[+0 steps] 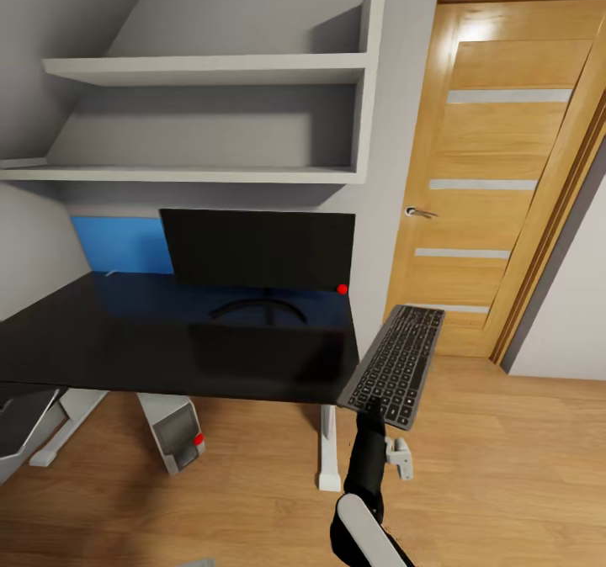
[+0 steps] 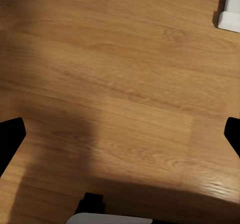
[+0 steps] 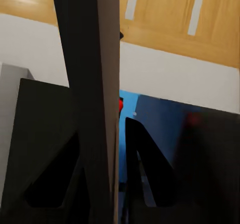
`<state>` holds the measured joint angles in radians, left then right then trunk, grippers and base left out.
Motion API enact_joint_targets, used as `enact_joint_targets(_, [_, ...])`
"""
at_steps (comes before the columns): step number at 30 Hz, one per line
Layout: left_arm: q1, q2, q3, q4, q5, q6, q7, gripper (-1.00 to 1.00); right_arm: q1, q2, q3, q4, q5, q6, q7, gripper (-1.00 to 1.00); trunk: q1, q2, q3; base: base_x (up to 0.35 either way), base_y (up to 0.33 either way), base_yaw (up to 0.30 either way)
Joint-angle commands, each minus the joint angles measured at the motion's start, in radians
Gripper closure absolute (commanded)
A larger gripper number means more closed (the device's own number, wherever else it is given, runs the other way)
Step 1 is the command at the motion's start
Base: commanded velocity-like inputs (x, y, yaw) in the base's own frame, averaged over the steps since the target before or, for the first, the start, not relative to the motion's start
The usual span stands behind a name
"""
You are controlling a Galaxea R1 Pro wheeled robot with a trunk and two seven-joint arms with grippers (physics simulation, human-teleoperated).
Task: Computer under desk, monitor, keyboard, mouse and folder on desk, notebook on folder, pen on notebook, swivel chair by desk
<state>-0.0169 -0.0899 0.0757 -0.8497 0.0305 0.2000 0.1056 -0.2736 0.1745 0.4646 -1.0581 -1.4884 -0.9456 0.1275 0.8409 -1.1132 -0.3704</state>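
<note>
The black keyboard [image 1: 397, 363] hangs tilted in the air just off the right end of the desk [image 1: 126, 340], one corner close to the desktop edge. My right gripper [image 1: 376, 422] is shut on its near end from below. In the right wrist view the keyboard [image 3: 92, 84] runs edge-on between the fingers [image 3: 145, 179]. The monitor [image 1: 257, 251] stands at the back of the desk on its curved foot. The white computer [image 1: 174, 432] sits on the floor under the desk. My left gripper [image 2: 120, 134] is open over bare wooden floor, its fingertips [image 2: 10, 139] wide apart.
Grey wall shelves [image 1: 210, 71] hang above the desk, with a blue wall panel [image 1: 118, 243] behind it. A wooden door [image 1: 497, 172] stands to the right. A white desk leg [image 1: 328, 453] is near my right arm. A grey shape [image 1: 21, 428] lies at the lower left edge.
</note>
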Motion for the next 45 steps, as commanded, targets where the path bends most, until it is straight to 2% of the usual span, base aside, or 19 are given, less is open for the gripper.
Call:
enact_joint_targets(1, [0.0,-0.001,0.001,-0.002,0.003,0.005,0.002,-1.0,-0.001,0.0,0.016,0.001,-0.012,-0.004,0.014,1.0,0.0,-0.001,-0.001,0.0,0.136,0.0])
enact_joint_targets(3, [-0.001,-0.001,0.001,-0.002,0.003,0.005,0.002,-1.0,-0.001,0.0,0.038,0.001,-0.012,-0.004,0.014,1.0,0.0,-0.001,-0.001,0.0,0.072,0.0])
enact_joint_targets(6, [-0.001,-0.001,0.001,-0.002,0.003,0.004,0.002,-1.0,-0.001,0.0,0.049,0.001,-0.012,-0.004,0.014,1.0,0.0,-0.001,-0.001,0.0,0.031,0.0])
enact_joint_targets(7, [0.0,-0.001,0.001,-0.002,0.003,0.004,0.002,-1.0,-0.001,0.0,0.052,0.001,-0.046,-0.004,0.012,1.0,0.0,-0.001,-0.001,0.0,0.001,0.0])
enact_joint_targets(9, [0.0,-0.001,0.001,-0.003,0.005,0.004,0.001,-1.0,-0.001,0.0,0.054,0.001,-0.069,-0.004,0.013,1.0,0.0,-0.001,-0.001,0.0,0.0,0.0])
enact_joint_targets(17, [-0.001,-0.005,0.0,-0.015,0.008,0.004,0.002,-1.0,-0.001,0.0,0.059,0.001,-0.077,-0.003,0.013,1.0,0.0,-0.001,-0.001,0.0,0.0,0.0])
enact_joint_targets(19, [0.0,-0.006,-0.001,-0.017,0.008,0.004,0.003,-1.0,-0.001,0.0,0.063,0.001,-0.078,-0.003,0.013,1.0,0.008,-0.015,-0.007,0.0,0.0,0.0])
enact_joint_targets(26, [0.0,-0.007,-0.002,-0.017,0.008,0.004,0.003,-1.0,-0.001,0.0,0.127,-0.003,-0.076,0.008,0.015,1.0,0.035,-0.064,-0.029,0.0,0.0,0.0])
enact_joint_targets(45, [0.0,-0.007,-0.002,-0.017,0.008,0.004,0.003,-1.0,-0.001,0.0,0.132,-0.003,-0.079,0.01,0.014,1.0,0.107,-0.197,-0.089,0.0,0.0,0.0])
